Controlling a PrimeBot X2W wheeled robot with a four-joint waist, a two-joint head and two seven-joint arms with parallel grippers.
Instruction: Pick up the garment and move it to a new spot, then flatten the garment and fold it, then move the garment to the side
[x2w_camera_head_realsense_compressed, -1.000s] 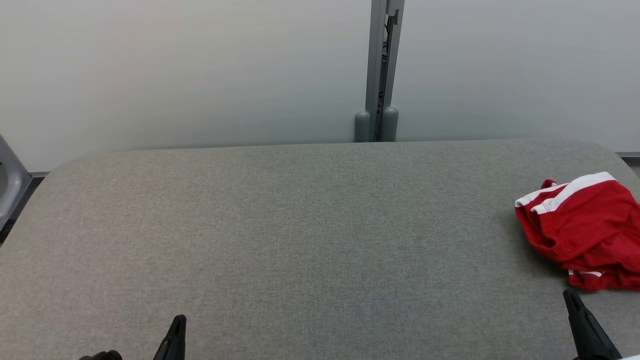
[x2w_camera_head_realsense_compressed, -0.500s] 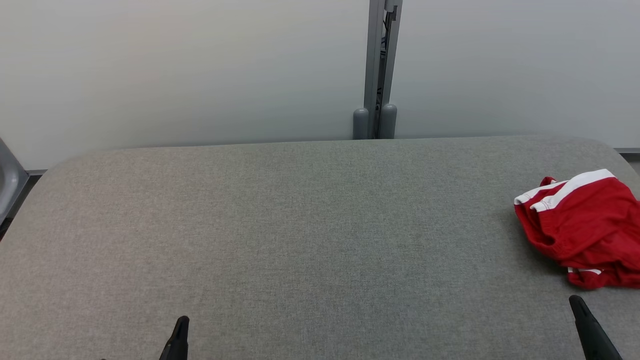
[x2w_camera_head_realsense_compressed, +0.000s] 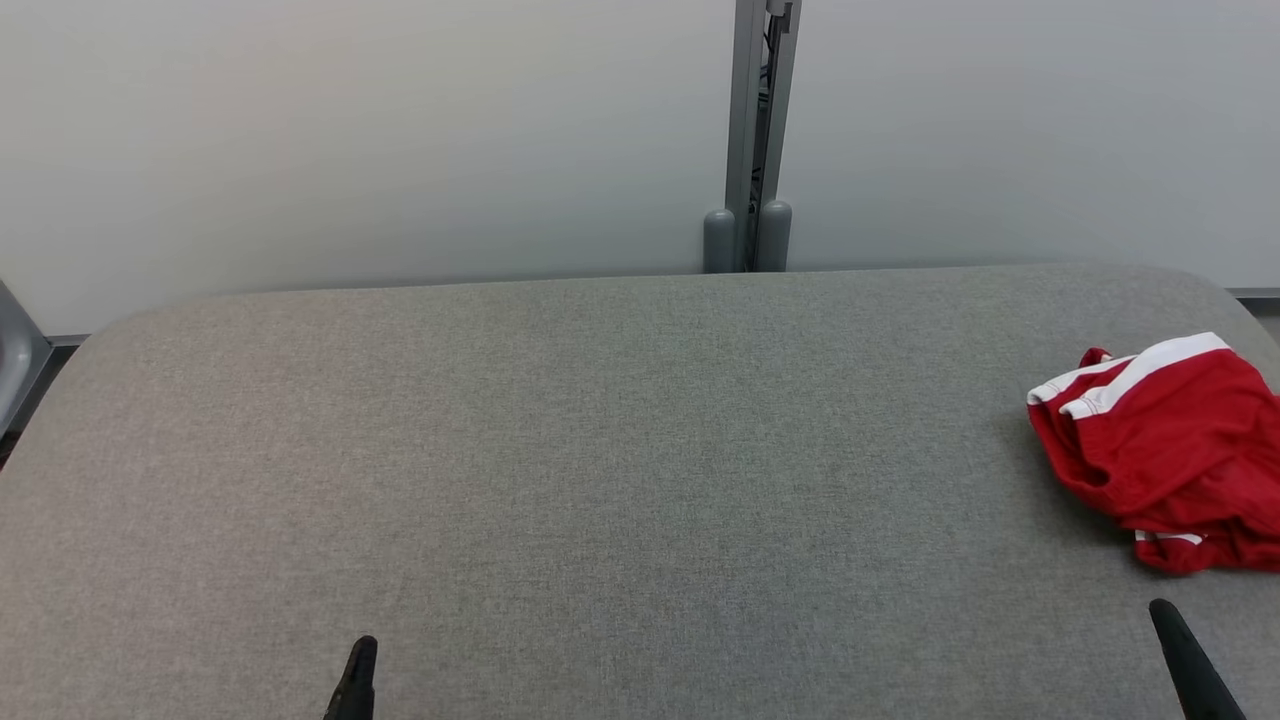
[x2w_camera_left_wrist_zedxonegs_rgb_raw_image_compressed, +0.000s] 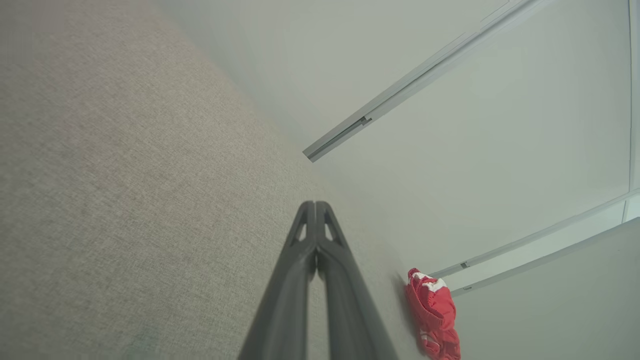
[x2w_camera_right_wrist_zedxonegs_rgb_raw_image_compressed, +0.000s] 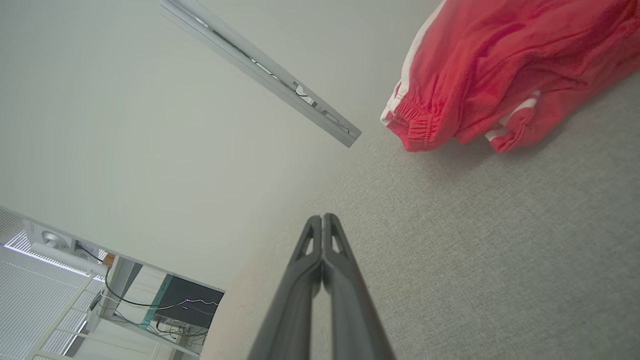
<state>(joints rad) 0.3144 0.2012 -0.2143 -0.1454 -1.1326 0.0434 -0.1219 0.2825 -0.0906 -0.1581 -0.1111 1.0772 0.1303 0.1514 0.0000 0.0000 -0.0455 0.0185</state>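
**Crumpled red garment at the counter's right end, both end effectors closed and empty**

The garment (x2w_camera_head_realsense_compressed: 1160, 440) lies in a loose heap on the grey fabric-covered counter (x2w_camera_head_realsense_compressed: 600, 450), at its right end, and the right edge of the head view cuts it off. As far as it shows, its long axis runs diagonally, from the far left toward the near right. A white-striped band lies along its far edge, pointing toward the counter's far right corner. In the right wrist view a gathered red hem of the garment (x2w_camera_right_wrist_zedxonegs_rgb_raw_image_compressed: 500, 65) faces the middle of the counter.

The left end effector (x2w_camera_head_realsense_compressed: 363, 655) sits low at the near edge, well apart from the garment. Its two dark fingers are pressed together and hold nothing.

The right end effector (x2w_camera_head_realsense_compressed: 1168, 628) is near the garment's near edge, apart from it. Its fingers are likewise pinched together on nothing.

Behind the counter stands a pale wall with a grey upright post (x2w_camera_head_realsense_compressed: 748, 150).
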